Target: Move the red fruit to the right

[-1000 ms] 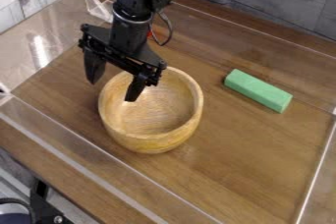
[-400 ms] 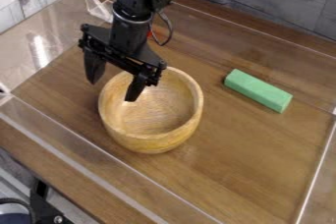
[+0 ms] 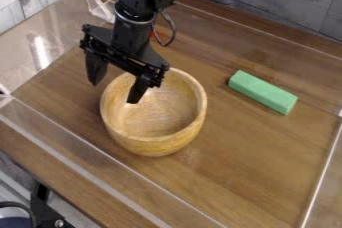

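The red fruit is mostly hidden in this view; only a small bit of red shows just behind my gripper, beside the cable. My black gripper [image 3: 114, 85] hangs from the arm at the upper left, directly over the left rim of the round light wooden bowl [image 3: 195, 122]. Its two fingers are spread apart and nothing sits between them. One fingertip is just outside the bowl's left edge and the other points down inside the rim. What I can see of the bowl's inside holds nothing.
A green rectangular block [image 3: 262, 92] lies to the right of the bowl on the wooden tabletop [image 3: 254, 162]. A clear raised border runs around the table's edges. The arm's body and cables stand at the back left.
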Controlling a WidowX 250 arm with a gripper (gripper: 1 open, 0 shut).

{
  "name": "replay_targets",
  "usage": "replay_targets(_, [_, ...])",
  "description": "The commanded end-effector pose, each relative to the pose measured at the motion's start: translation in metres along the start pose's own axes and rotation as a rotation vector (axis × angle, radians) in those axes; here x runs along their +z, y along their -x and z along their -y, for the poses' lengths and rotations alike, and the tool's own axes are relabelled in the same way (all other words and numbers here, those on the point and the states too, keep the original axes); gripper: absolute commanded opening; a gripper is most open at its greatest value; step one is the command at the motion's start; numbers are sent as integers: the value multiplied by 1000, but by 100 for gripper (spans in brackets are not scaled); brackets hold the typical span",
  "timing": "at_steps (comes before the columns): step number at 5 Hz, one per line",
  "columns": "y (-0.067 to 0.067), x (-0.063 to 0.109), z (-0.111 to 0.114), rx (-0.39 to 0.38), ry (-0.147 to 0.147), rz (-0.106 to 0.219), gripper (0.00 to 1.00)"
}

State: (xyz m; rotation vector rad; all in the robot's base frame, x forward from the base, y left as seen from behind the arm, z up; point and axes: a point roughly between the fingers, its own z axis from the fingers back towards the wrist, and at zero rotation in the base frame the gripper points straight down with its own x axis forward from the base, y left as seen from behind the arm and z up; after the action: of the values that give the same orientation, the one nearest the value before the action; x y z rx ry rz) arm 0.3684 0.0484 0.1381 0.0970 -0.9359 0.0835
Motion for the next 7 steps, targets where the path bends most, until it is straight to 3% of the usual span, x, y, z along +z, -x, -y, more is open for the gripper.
replay_targets(1, [27, -16, 5, 144, 290, 167, 0])
replay_targets(2, [23, -13, 35, 185, 287, 188, 0])
replay_targets(3, [24, -12, 41, 209, 267, 191, 0])
replay_targets(5, [31, -13, 51, 196, 319, 192, 0])
replay_targets(7, [28, -9, 54, 196, 346, 195, 0])
